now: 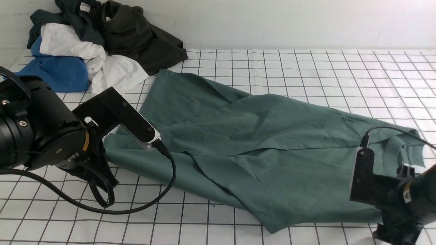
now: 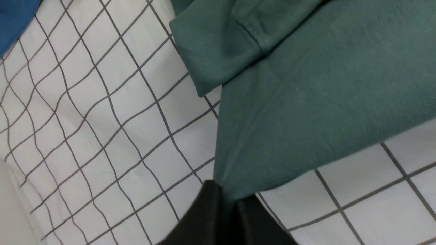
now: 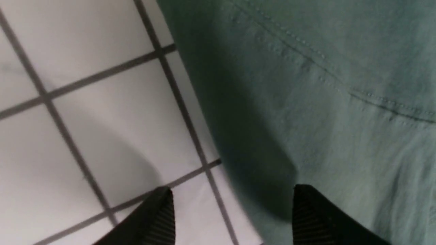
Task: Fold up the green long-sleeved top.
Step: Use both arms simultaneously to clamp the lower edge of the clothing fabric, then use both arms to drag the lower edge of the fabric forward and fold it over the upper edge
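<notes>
Black cable (image 1: 146, 205) loops nearest the camera in the front view, running to the wrist of the left arm (image 1: 41, 136). That arm's gripper, the left gripper (image 2: 224, 204), is clenched on an edge of the green top (image 1: 272, 143), with the cloth drawn to a narrow point between its fingertips. The right gripper (image 3: 233, 211) is released, its two fingers standing wide apart; in the right wrist view one finger is over the grid and the other over the green cloth, near a stitched seam. Whether either finger touches the cloth, I cannot tell. The top lies across the middle of the bench (image 1: 190, 224), from the left arm over to the right arm (image 1: 408, 200), creased and partly folded over itself, one corner pointing towards the camera. Its neck opening, with a white label (image 1: 416, 168), is at the right, partly behind the right arm. White with dark grid lines, the bench surface spreads out around it. Farther off, at the back left, sits a heap of other clothes: a blue one (image 1: 58, 73), a white one (image 1: 115, 71), a dark green one (image 1: 80, 20) and an olive-black one (image 1: 133, 34). The olive-black one comes right up to the top's far left corner. Behind everything stands a white wall (image 1: 272, 22).
</notes>
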